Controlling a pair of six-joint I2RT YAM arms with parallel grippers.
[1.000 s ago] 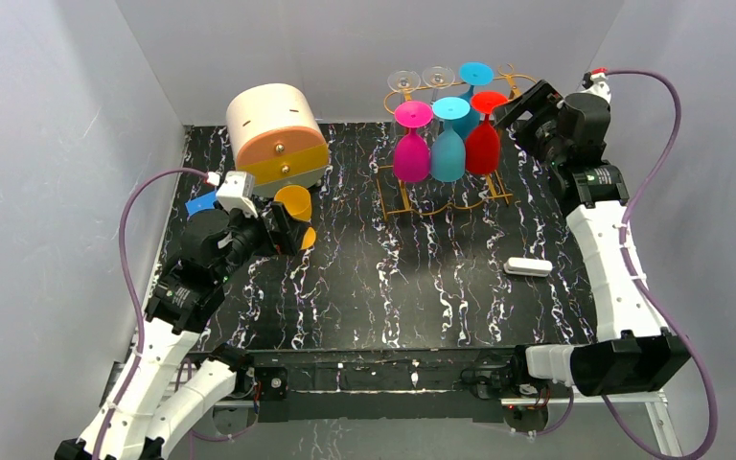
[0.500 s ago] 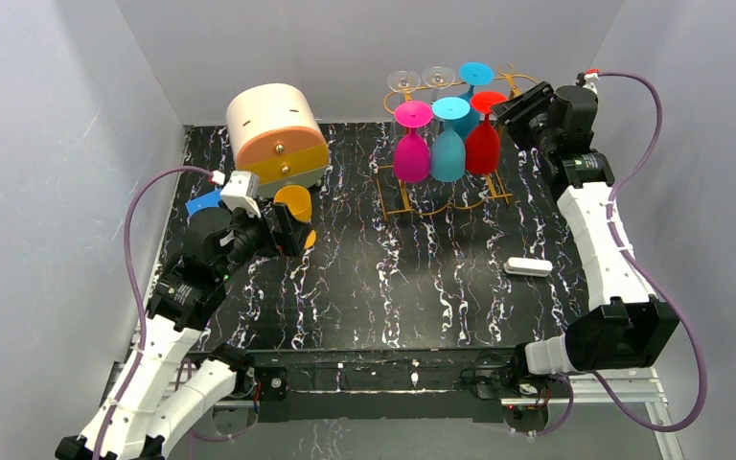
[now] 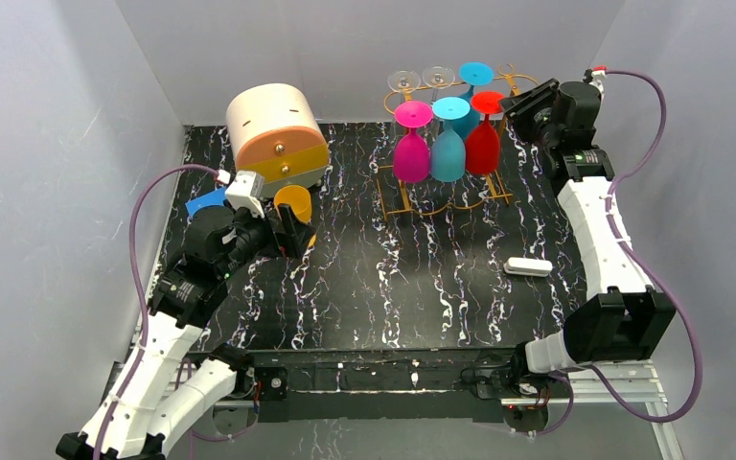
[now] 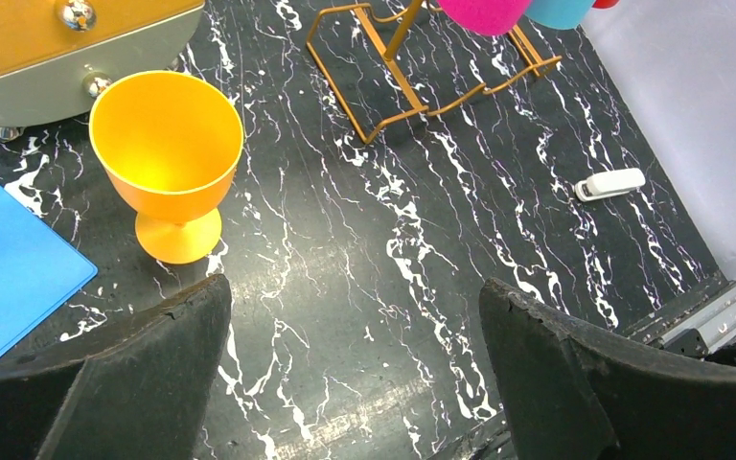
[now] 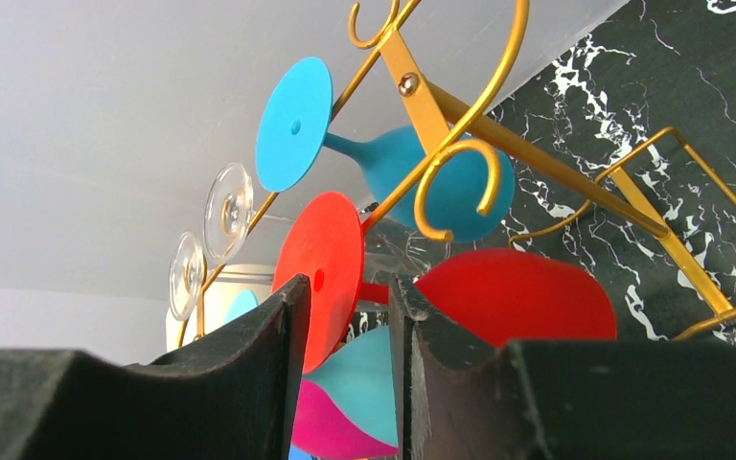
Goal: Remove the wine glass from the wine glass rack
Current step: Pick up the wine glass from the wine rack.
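The golden wire wine glass rack (image 3: 395,204) stands at the back of the table, with several glasses hanging upside down from it. The red wine glass (image 3: 483,146) hangs at its right end. My right gripper (image 3: 515,103) is level with that glass's foot. In the right wrist view the rack's scrolled rail (image 5: 441,115) runs above, and the red foot disc (image 5: 331,249) sits between my right gripper's (image 5: 345,285) narrowed jaws. A gap still shows beside the stem. My left gripper (image 4: 355,297) hangs wide open over bare table, beside an orange cup (image 4: 168,144).
Pink (image 3: 410,156), light blue (image 3: 448,153), darker blue and clear glasses crowd the rack left of the red one. A round beige and orange drawer box (image 3: 273,134) stands at the back left. A blue mat (image 3: 201,203) and a white clip (image 3: 527,266) lie on the table.
My right gripper's jaws have narrowed around the red glass's foot, and the right wrist has shifted slightly. The left arm has barely moved.
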